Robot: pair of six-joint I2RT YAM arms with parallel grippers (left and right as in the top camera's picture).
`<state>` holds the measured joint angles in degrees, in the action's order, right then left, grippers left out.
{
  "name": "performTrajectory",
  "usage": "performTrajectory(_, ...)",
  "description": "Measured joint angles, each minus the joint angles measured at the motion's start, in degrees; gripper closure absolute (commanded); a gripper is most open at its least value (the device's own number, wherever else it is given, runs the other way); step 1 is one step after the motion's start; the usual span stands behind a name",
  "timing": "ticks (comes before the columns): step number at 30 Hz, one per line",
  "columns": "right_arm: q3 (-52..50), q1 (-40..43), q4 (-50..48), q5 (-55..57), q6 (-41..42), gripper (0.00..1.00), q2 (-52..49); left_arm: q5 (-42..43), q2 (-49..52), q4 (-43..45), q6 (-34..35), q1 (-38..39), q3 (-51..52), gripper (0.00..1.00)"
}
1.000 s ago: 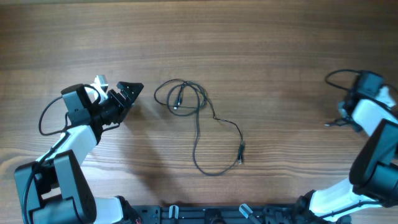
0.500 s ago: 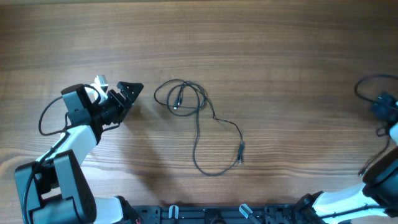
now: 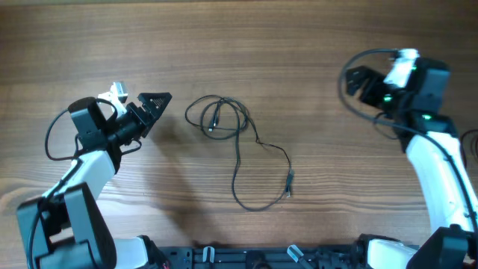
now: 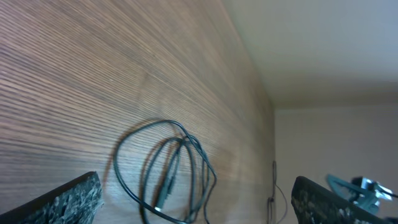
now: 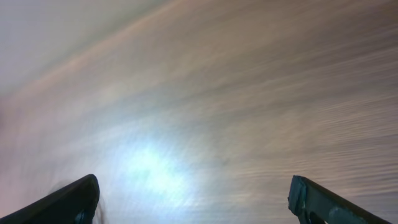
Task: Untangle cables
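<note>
Overhead shows black cables [image 3: 237, 153] at frame centre, coiled above, their tails trailing toward lower right. My left gripper [image 3: 155, 104], at left, and right gripper [image 3: 357, 81], at upper right, both stand spread.

On the table [image 3: 299, 37], a little left of centre: the cables [image 3: 214, 118], lying in loose overlapping loops. From the loops' right side, strands toward the robot's side and rightward, ending at plug ends [image 3: 290, 183] (well apart from the loops). Left of the loops, near but not touching: left gripper [image 3: 155, 103], pointing at them. Far to the right and slightly farther back: right gripper [image 3: 358, 79], over bare table.
</note>
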<state>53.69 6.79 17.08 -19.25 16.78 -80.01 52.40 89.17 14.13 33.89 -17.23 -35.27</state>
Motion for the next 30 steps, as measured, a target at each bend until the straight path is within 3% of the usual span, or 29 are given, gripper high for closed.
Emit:
performTrajectory(2,0.0,-5.77,2.86,-2.34,-4.17,0.05,-0.02,0.76,-4.74,-2.08,-0.96,0.02,-0.17,0.0)
performTrajectory(4,0.0,-10.97,6.73,-5.84,-10.91,0.15,-0.15,-1.03,-11.21,-9.57,-3.15,0.02,-0.87,0.01)
performTrajectory(7,0.0,-20.39,9.55,-9.11,-21.22,0.23,-2.1,-11.28,-24.04,-28.89,-8.13,0.0,-1.6,0.0)
performTrajectory(10,0.0,-28.5,9.27,-9.73,-28.96,0.29,-6.08,-21.27,-33.27,-39.32,-10.36,0.02,-1.53,0.0)
performTrajectory(11,0.0,-30.51,9.18,-9.09,-30.53,0.38,-7.85,-22.84,-34.64,-40.13,-10.71,0.02,-1.53,0.0)
performTrajectory(13,0.0,-33.57,9.16,-6.49,-32.35,0.8,-13.73,-24.2,-36.59,-41.24,-10.91,0.02,-1.53,0.0)
performTrajectory(14,0.0,-33.88,9.25,-5.53,-32.98,0.94,-16.17,-24.3,-36.74,-41.53,-10.91,0.02,-1.53,0.0)
performTrajectory(18,0.0,-33.81,6.4,-3.8,-32.13,0.96,-18.34,-19.12,-36.41,-42.75,-10.6,1.25,-1.53,0.0)
performTrajectory(21,0.07,-33.7,2.99,-3.56,-29.57,0.96,-18.34,-18.75,-34.21,-44.22,-7.43,8.83,-1.53,0.0)
performTrajectory(25,2.05,-31.43,1.22,-3.58,-22.77,0.96,-18.34,-24.65,-27.74,-41.51,0.24,24.61,-1.51,0.0)
performTrajectory(27,3.32,-30.62,0.94,-3.58,-21.46,0.96,-18.29,-29.14,-23.89,-39.21,4.2,31.01,-1.51,0.09)
performTrajectory(30,3.52,-30.58,1.03,-3.58,-20.55,0.96,-18.29,-37.18,-16.17,-37.64,7.23,38.29,-1.51,0.12)
